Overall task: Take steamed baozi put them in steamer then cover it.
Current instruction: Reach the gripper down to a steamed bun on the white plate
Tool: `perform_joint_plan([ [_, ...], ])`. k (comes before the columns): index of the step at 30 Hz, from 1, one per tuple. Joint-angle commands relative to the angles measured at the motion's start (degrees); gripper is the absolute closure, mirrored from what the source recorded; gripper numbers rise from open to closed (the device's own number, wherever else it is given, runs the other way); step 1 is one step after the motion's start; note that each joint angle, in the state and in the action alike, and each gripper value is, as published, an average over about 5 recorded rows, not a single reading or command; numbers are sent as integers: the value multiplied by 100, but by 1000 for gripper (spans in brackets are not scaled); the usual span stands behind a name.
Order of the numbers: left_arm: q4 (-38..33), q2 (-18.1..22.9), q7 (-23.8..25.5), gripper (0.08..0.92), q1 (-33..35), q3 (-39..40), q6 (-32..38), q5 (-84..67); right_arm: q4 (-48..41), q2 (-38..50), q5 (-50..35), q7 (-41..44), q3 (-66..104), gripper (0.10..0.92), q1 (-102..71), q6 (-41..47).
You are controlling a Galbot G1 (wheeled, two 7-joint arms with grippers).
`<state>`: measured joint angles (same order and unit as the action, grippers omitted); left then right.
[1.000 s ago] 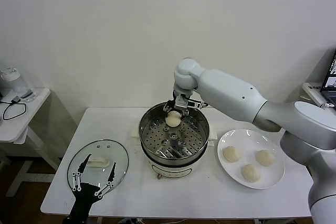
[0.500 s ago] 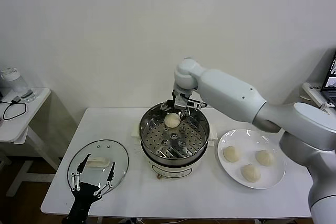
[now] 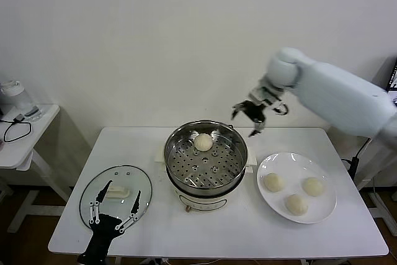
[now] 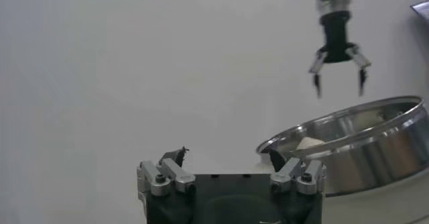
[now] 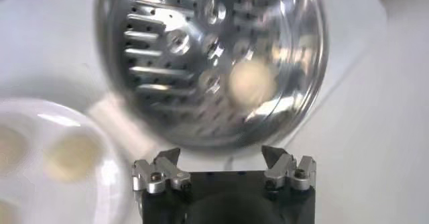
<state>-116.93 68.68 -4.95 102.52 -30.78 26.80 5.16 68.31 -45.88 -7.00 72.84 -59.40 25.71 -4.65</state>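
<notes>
Steamed baozi: head view — one bun lies on the steamer tray's far side; three on the plate. Right gripper hangs above the steamer's far-right rim, jaws released. Left gripper high over the glass lid, jaws spread. Left wrist view — right gripper empty above the steamer. Right wrist view — the bun alone on the tray.

glass lid, white plate, table

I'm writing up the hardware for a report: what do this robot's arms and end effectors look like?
The right arm has a smooth, glossy white shell with rounded joints. Its right end effector is black with silver-grey metal fittings and thin pointed fingers. The left end effector matches: slim black fingers with silver linkages and small round fasteners, on a black wrist base. In the wrist views, bolted silver brackets sit on black housings. No loose cables or markings show on the arms.
</notes>
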Motion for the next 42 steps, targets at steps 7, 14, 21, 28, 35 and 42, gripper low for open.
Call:
perform_joint_plan([
  [7,-4,21,5,177,51,-8,3,38,-153,969,-679,-305,-536,203,-968,1086],
  [14,20,34,0,177,67,-45,32,39,-343,693,-484,-445,-366,203,-1466,1079],
  [21,14,41,-6,177,84,-67,45,39,-558,427,-337,-570,-164,203,-1825,1054],
  [28,56,35,-13,177,114,-112,85,38,-723,238,-260,-675,-67,203,-1968,1025],
  [35,14,30,-12,177,152,-120,84,-60,-857,65,-220,-806,-36,203,-2010,1009],
  [42,7,37,-4,177,165,-135,82,-71,-902,-7,-180,-821,-48,214,-1963,981],
])
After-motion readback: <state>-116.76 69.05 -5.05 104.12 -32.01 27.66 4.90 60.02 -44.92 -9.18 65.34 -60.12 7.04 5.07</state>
